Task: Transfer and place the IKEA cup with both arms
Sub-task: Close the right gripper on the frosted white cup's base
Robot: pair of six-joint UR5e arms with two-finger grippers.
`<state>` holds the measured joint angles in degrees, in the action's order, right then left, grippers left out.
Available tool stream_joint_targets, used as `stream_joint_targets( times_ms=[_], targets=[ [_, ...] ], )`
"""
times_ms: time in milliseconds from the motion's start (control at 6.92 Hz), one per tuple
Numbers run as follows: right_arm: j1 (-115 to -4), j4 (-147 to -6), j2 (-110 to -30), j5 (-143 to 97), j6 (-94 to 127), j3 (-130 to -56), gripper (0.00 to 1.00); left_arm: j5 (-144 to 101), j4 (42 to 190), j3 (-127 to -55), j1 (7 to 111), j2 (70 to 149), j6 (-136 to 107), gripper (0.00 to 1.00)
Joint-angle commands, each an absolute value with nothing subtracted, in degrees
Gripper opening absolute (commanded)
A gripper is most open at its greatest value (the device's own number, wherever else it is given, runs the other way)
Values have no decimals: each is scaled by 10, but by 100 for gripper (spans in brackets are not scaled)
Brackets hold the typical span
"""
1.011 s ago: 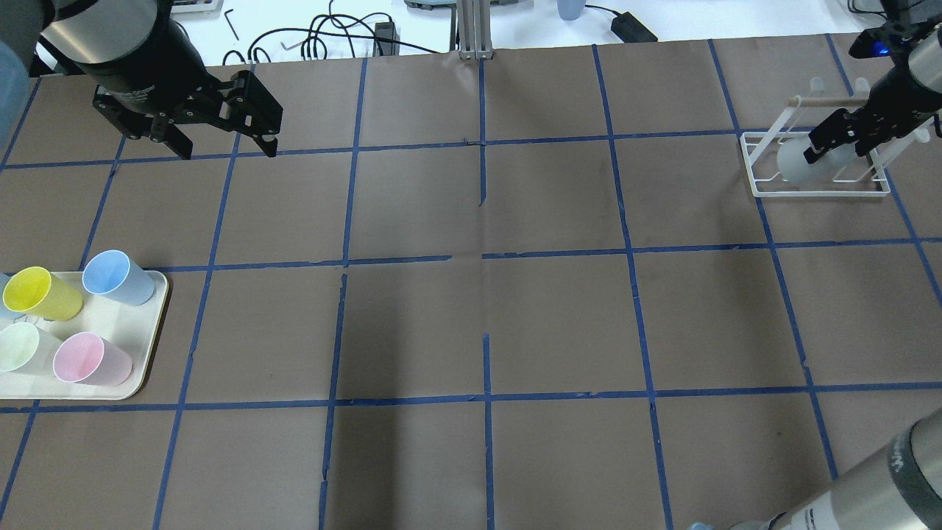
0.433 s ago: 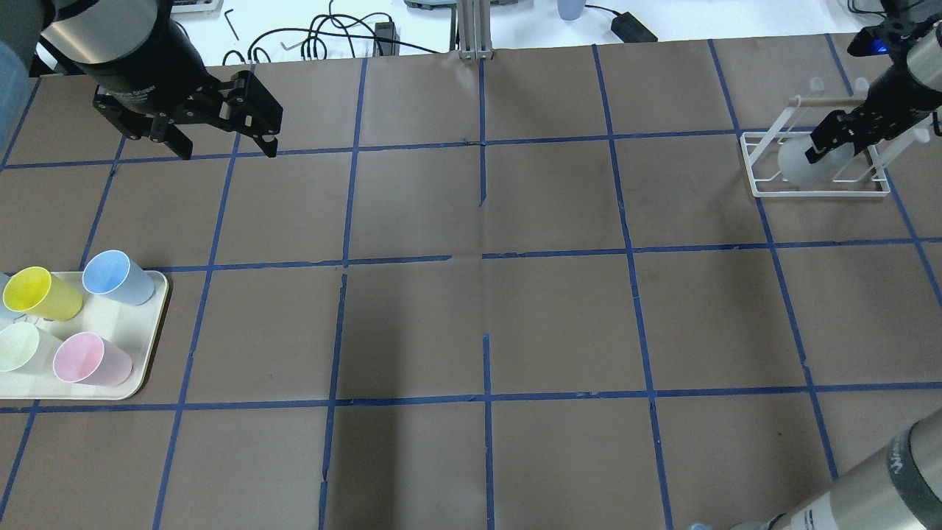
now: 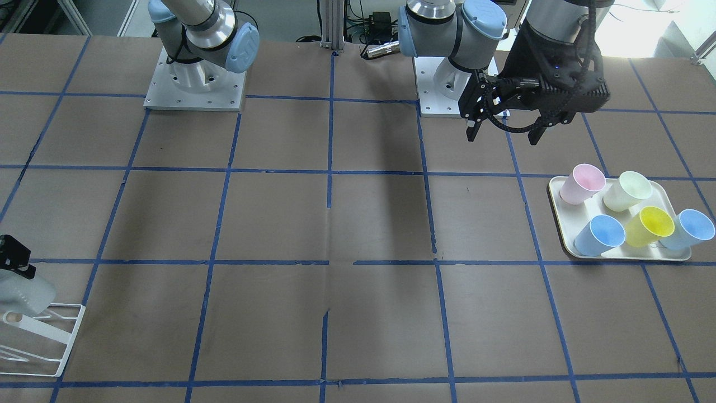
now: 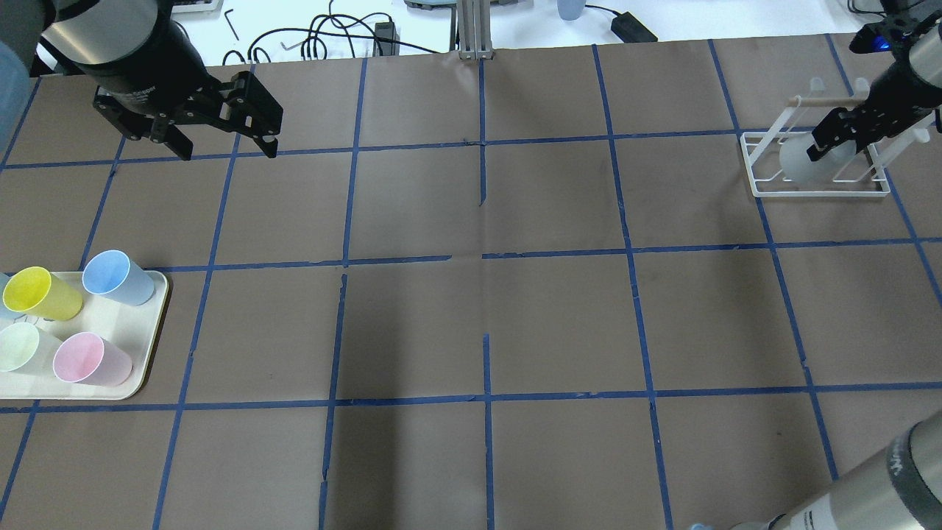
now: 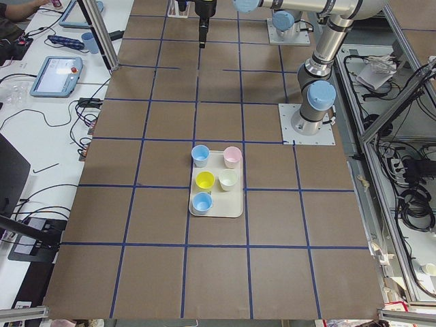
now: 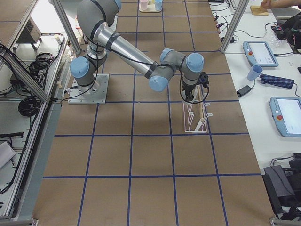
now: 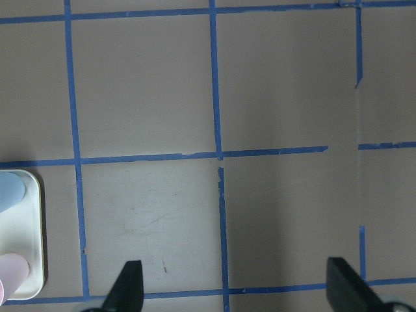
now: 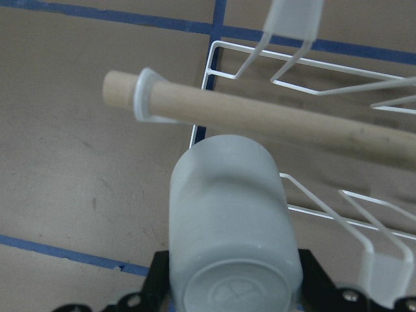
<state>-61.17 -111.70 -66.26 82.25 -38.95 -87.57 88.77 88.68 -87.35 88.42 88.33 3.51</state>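
The pale grey IKEA cup (image 4: 797, 163) is held on its side in my right gripper (image 4: 830, 144), over the white wire rack (image 4: 817, 193) at the table's far right. In the right wrist view the cup (image 8: 231, 227) has its base toward the camera, black fingers (image 8: 313, 279) on both sides, and the rack's wooden rod (image 8: 292, 120) just beyond its far end. The cup also shows at the left edge of the front view (image 3: 22, 294). My left gripper (image 4: 228, 151) hangs open and empty above the table's far left part in the top view.
A cream tray (image 4: 143, 368) at the left edge holds pink (image 4: 88, 358), yellow (image 4: 40, 293), pale cream-green (image 4: 22, 347) and light blue (image 4: 118, 277) cups. Cables lie on the white bench beyond the table's far edge. The right arm's tube (image 4: 868, 489) crosses the near right corner.
My right gripper has closed on the cup. The left gripper has not moved.
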Motion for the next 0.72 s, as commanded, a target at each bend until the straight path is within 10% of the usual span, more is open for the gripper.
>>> stream_joint_targets(
  times_ms=[0, 578],
  targets=[
    [-612, -1110, -671, 824, -391, -874, 46, 887, 886, -871, 883, 883, 35, 100],
    [-608, -988, -761, 848, -390, -865, 46, 886, 886, -869, 882, 884, 35, 100]
  ],
)
